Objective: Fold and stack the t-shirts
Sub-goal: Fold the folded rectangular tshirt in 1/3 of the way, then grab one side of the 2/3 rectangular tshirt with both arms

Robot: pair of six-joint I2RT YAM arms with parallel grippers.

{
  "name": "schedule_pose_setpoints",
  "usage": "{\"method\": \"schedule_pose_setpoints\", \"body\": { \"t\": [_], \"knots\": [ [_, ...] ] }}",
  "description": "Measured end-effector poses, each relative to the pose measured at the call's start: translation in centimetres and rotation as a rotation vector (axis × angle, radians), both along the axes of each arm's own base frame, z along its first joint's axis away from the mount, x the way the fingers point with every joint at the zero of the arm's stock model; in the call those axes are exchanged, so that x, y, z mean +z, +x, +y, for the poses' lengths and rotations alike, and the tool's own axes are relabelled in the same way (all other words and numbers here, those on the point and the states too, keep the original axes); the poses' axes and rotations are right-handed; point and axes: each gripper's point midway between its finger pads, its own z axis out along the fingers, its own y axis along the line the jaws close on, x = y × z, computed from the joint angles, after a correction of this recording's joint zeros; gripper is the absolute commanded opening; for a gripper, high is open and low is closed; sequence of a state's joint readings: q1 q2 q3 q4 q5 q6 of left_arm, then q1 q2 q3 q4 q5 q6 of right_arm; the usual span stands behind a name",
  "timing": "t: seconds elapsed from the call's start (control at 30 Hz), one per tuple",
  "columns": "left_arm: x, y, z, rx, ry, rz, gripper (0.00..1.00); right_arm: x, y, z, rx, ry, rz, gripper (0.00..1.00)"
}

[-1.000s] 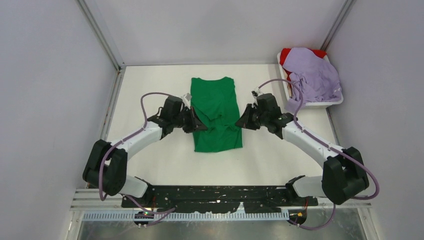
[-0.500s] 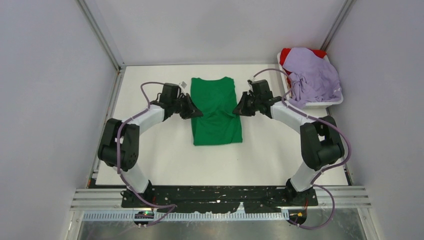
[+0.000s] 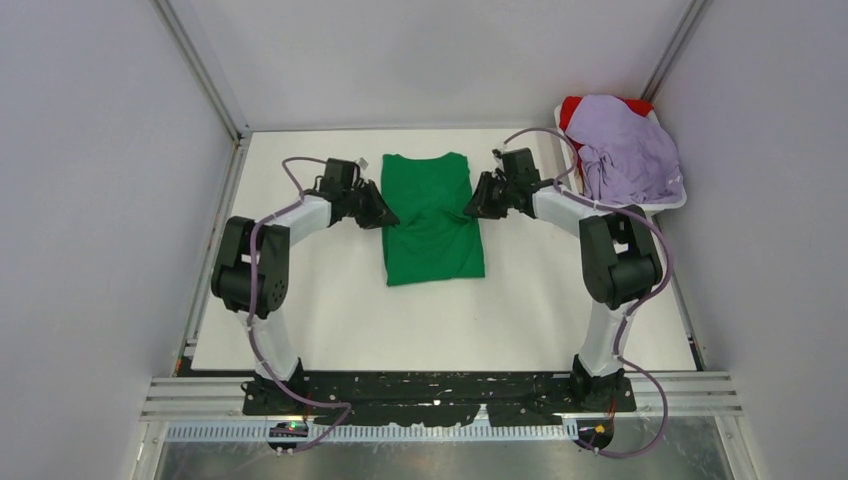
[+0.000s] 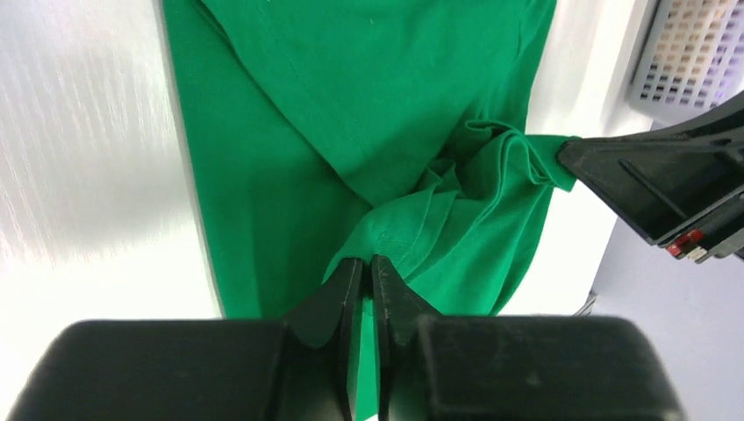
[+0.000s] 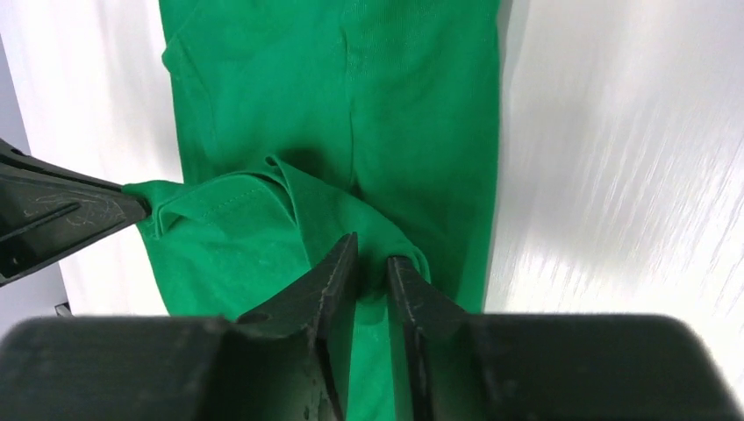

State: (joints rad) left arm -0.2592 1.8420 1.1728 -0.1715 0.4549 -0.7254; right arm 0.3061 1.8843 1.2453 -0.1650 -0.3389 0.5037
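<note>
Trouble we see: left gripper (image 3: 385,215) and right gripper (image 3: 470,208) both pinch the green t-shirt (image 3: 432,240); uneven release could bunch the fold.

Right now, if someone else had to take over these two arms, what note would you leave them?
Grippers: the left gripper is shut on the green t-shirt, pinching its left edge. The right gripper is shut on its right edge, jaws a little wider around a thicker fold.
Things: the green t-shirt lies mid-table as a narrow strip, bunched between the grippers. The lavender t-shirt and red t-shirt are heaped in the white tray at far right.
Done: green's sides look folded in.
Left: finish folding green, fold the other two, stack all three.
</note>
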Motion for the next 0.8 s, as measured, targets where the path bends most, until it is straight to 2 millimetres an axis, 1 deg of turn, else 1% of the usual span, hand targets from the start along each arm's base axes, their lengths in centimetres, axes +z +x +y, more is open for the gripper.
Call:
{"method": "schedule_pose_setpoints", "body": {
  "t": [0.03, 0.07, 0.1, 0.13, 0.17, 0.2, 0.23, 0.3, 0.37, 0.43, 0.5, 0.53, 0.6, 0.63, 0.7, 0.8],
  "knots": [
    [-0.2, 0.3, 0.0, 0.002, 0.000, 0.001, 0.44, -0.1, 0.4, 0.0, 0.003, 0.003, -0.001, 0.49],
    [-0.4, 0.8, 0.0, 0.005, 0.001, 0.002, 0.55, -0.1, 0.7, 0.0, 0.002, 0.007, -0.001, 0.60],
    [-0.5, 1.2, 0.1, 0.006, 0.003, 0.001, 0.60, 0.0, 1.2, 0.0, 0.006, 0.010, -0.008, 0.65],
    [-0.5, 1.5, 0.2, 0.012, 0.002, 0.002, 0.68, 0.2, 1.7, 0.0, 0.010, 0.015, -0.017, 0.75],
    [-0.3, 1.9, 0.4, 0.023, 0.003, 0.000, 0.77, 0.5, 2.1, -0.1, 0.011, 0.017, -0.028, 0.84],
    [-0.1, 2.2, 0.6, 0.028, 0.006, -0.006, 0.90, 0.7, 2.4, -0.2, 0.014, 0.015, -0.040, 0.88],
    [0.3, 2.5, 0.8, 0.032, 0.008, -0.016, 0.98, 0.9, 2.6, -0.3, 0.013, 0.014, -0.048, 0.94],
    [1.1, 2.7, 0.9, 0.038, 0.014, -0.035, 1.00, 1.4, 2.7, -0.6, 0.013, 0.003, -0.068, 0.96],
    [2.1, 2.3, 1.2, 0.044, 0.015, -0.050, 1.00, 1.8, 2.1, -1.1, 0.014, -0.010, -0.086, 0.97],
    [3.4, 1.1, 1.5, 0.041, 0.017, -0.082, 1.00, 2.2, 0.3, -2.0, 0.018, -0.028, -0.096, 0.96],
    [4.2, -1.3, 1.9, 0.030, 0.024, -0.101, 1.00, 2.3, -2.3, -2.8, 0.028, -0.041, -0.093, 0.95],
    [4.3, -2.5, 2.0, 0.023, 0.026, -0.100, 1.00, 2.2, -3.8, -3.1, 0.036, -0.045, -0.092, 0.94],
    [3.7, -4.9, 1.9, 0.002, 0.033, -0.086, 0.96, 1.6, -6.5, -3.8, 0.051, -0.049, -0.080, 0.90],
    [2.9, -6.3, 1.8, -0.013, 0.040, -0.068, 0.94, 1.2, -8.0, -4.1, 0.061, -0.051, -0.073, 0.85],
    [0.5, -9.2, 1.5, -0.050, 0.060, -0.008, 0.91, -0.2, -10.8, -4.7, 0.078, -0.058, -0.040, 0.78],
    [-2.8, -13.0, 1.4, -0.095, 0.094, 0.093, 0.83, -2.2, -13.8, -4.9, 0.107, -0.054, 0.013, 0.69]
  ]
}}
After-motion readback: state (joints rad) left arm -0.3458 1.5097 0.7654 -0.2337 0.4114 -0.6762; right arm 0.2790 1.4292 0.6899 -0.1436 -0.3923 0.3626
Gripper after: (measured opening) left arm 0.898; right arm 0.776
